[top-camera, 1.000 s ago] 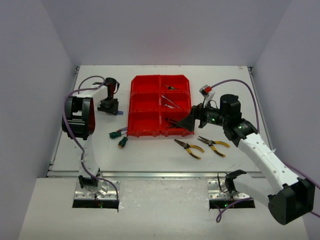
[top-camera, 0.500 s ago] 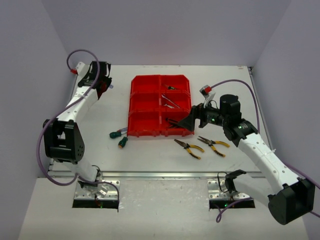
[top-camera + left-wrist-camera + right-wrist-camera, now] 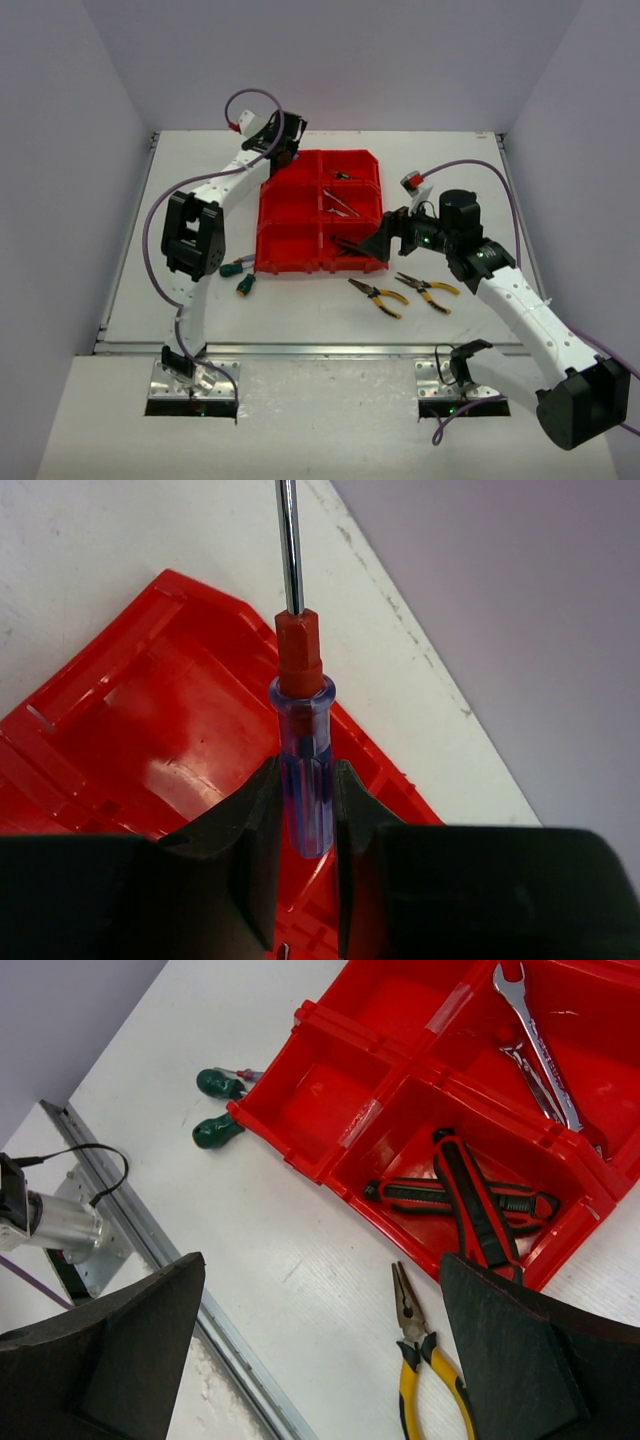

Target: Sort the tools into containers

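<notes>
My left gripper is at the far left corner of the red bin. In the left wrist view it is shut on a blue screwdriver with a red collar, shaft pointing away, above the bin's corner compartment. My right gripper is open and empty, hovering by the bin's near right compartment. That compartment holds red/black utility knives. Silver wrenches lie in the middle right compartment. Two yellow pliers and two green screwdrivers lie on the table.
One yellow pliers lies just in front of the bin, between my right fingers in the wrist view. A small tool lies in the far right compartment. A metal rail runs along the table's near edge. Walls enclose left, back and right.
</notes>
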